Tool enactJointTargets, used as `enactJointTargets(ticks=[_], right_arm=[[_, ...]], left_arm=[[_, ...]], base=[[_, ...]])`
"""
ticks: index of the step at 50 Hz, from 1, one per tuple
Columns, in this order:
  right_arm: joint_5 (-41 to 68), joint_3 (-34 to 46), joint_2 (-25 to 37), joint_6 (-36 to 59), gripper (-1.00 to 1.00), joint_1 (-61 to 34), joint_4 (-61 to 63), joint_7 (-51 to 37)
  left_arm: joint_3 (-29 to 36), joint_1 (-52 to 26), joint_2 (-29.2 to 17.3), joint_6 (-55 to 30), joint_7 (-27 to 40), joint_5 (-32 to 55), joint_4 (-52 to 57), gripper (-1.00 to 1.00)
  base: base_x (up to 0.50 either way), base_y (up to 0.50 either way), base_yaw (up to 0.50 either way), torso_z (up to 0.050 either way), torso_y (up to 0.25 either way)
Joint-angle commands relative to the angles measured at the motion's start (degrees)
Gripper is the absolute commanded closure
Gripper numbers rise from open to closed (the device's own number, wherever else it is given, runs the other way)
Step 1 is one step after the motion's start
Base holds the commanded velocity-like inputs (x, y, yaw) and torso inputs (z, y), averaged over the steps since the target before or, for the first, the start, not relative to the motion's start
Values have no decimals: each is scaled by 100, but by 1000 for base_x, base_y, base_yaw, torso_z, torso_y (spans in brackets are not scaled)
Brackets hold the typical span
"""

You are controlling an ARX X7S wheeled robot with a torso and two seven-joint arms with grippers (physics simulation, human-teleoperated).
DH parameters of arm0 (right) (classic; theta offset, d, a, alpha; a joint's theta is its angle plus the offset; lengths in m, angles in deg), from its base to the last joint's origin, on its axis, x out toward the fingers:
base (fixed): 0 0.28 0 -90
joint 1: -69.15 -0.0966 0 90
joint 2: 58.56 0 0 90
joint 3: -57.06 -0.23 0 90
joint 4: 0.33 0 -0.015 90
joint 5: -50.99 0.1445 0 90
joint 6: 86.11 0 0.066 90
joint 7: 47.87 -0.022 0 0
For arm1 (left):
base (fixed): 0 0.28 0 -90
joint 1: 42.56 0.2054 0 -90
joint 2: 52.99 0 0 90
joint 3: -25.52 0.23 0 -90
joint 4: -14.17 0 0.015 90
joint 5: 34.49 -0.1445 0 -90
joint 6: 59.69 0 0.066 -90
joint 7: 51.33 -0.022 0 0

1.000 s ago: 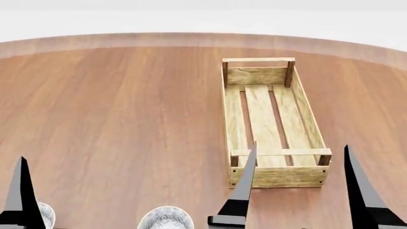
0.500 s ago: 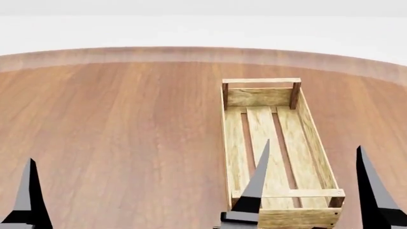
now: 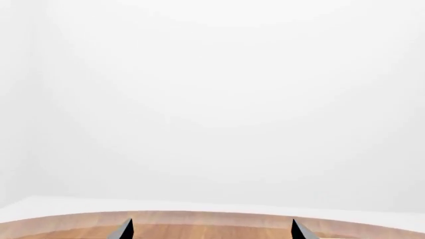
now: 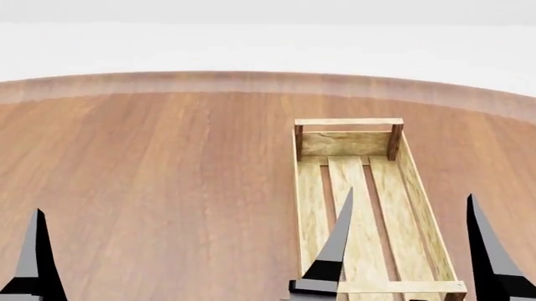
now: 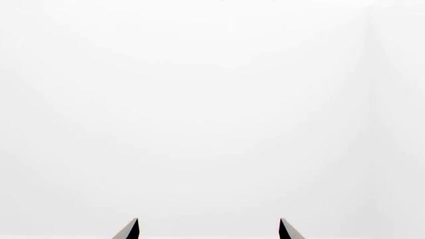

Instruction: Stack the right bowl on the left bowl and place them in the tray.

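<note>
Both my grippers are spread wide and empty: the right gripper (image 4: 408, 241) hangs over the near end of the tray (image 4: 415, 169), the left gripper (image 3: 211, 230) points across the tabletop (image 4: 167, 169). Neither bowl is in view, so nothing is stacked yet.

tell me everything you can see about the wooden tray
The tray is a long rectangular crate of light, grainy wood with low sides, corner posts, a rail across its far end and gaps between three floor planks. It sits flat on the brown table, right of centre, empty. Its near end is cut off by the frame; nothing touches it.
</note>
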Motion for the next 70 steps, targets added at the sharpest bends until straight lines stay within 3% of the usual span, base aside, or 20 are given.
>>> enactJointTargets(ticks=[1,30,47,70], right_arm=[[172,-368,-136,-459,-100,164,-138,175],[424,-353,14,-728,-100,219,-217,52],[200,-250,131,-720,-100,261,-191,-143],[0,82,320,-571,-100,153,-219,-195]], left_arm=[[-206,50,88,188,-166,102,17,-100],[-95,12,23,299,-91,137,-113,-100],[-168,26,-40,340,-37,278,-130,-100],[-8,-51,-91,292,-16,326,-191,-100]], base=[[0,0,0,0,0],[-40,-408,0,0,0],[0,0,8,0,0],[0,0,499,0,0]])
